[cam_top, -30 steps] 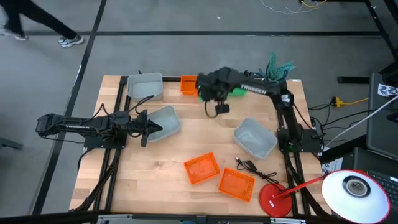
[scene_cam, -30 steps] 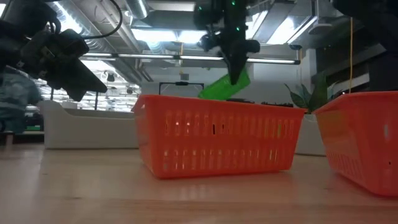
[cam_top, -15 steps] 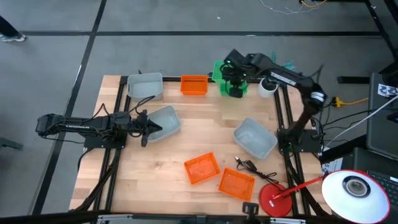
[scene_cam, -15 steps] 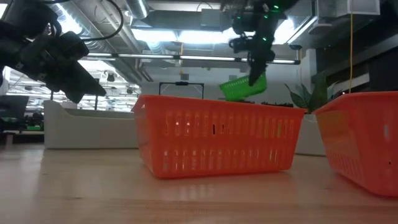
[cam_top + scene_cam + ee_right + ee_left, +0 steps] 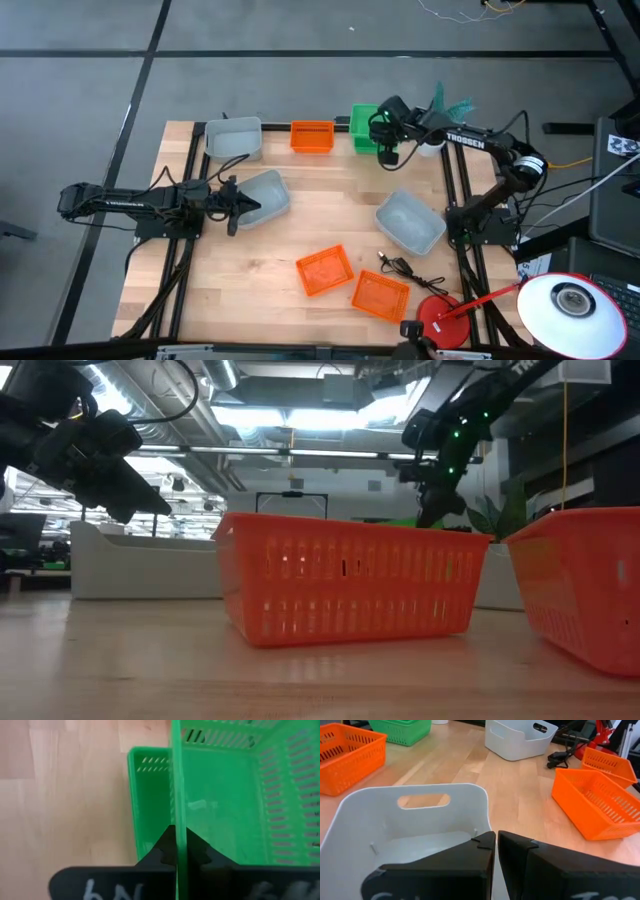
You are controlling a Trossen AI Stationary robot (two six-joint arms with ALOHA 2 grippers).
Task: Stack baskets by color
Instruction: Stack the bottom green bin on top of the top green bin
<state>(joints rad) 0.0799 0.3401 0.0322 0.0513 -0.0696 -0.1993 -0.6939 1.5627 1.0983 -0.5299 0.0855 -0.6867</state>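
Green basket sits top center of my overhead view, right gripper pinching its wall over another green one. Left gripper, mid-left, has fingers pinched together above a grey-white basket.

Our right arm reaches across the table's far edge, right gripper pointing down with fingers pinched together. Our left arm lies low over the table's left side, left gripper nearly closed, fingers almost touching.
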